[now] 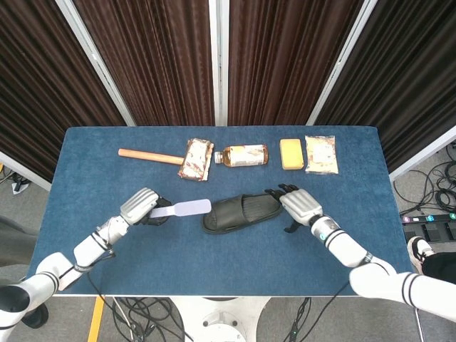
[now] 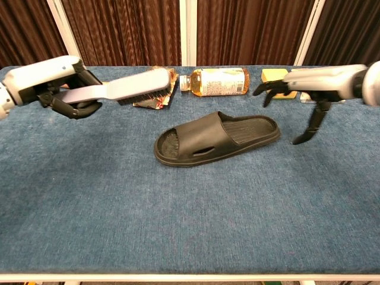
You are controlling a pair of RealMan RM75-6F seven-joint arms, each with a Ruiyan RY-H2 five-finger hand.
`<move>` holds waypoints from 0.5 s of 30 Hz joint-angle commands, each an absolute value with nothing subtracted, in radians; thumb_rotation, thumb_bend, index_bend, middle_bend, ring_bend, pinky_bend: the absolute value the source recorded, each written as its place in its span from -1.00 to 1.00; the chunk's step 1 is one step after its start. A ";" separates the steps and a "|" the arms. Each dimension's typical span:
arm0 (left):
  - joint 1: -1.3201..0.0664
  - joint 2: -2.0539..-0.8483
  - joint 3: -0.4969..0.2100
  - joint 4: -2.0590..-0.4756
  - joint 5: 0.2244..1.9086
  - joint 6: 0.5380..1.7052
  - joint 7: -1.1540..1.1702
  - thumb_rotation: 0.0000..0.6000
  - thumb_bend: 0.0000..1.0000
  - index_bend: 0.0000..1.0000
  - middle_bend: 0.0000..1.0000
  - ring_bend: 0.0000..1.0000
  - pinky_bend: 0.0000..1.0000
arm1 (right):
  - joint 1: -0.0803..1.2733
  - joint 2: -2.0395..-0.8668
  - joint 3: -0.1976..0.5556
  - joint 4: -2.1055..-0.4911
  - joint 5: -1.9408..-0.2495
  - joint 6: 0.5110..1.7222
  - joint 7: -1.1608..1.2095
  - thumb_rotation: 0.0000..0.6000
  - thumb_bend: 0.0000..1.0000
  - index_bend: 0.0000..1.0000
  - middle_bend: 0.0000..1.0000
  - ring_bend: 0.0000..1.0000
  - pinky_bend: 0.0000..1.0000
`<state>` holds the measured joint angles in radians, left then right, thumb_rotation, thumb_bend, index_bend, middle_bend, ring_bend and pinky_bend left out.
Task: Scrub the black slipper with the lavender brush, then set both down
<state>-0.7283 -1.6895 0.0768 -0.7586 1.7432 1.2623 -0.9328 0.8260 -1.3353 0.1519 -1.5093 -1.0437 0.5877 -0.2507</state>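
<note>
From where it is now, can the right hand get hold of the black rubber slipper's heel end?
Probably yes: the right hand hovers open beside the heel of the black rubber slipper, with only bare blue tabletop between them.

Robot teleoperation lab, staged tabletop

A rectangular table covered in dark blue felt (image 1: 342, 271) stands before dark brown pleated curtains (image 1: 157, 57) divided by white metal frame posts (image 1: 218, 60). Loose black cables (image 1: 427, 189) trail over the grey floor at the right edge of the head view, beside a black power strip (image 1: 431, 224); yellow floor tape (image 1: 95, 320) shows at lower left.
</note>
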 commanded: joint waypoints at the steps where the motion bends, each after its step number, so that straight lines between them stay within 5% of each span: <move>1: -0.753 -1.681 0.087 -0.775 1.755 1.236 -0.913 1.00 0.86 1.00 1.00 1.00 1.00 | 0.875 -1.405 0.145 -1.433 -0.971 0.568 -0.289 1.00 -0.93 -0.97 -0.77 -1.00 -0.83; 9: -0.810 -1.683 0.092 -0.797 1.756 1.170 -0.912 1.00 0.86 1.00 1.00 1.00 1.00 | 0.963 -1.503 0.108 -1.309 -0.874 0.521 -0.337 1.00 -0.91 -0.97 -0.70 -0.99 -0.83; 15: -0.836 -1.693 0.108 -0.799 1.770 1.150 -0.896 1.00 0.86 1.00 1.00 1.00 1.00 | 0.999 -1.537 0.080 -1.270 -0.871 0.528 -0.368 1.00 -0.73 -0.72 -0.47 -0.84 -0.77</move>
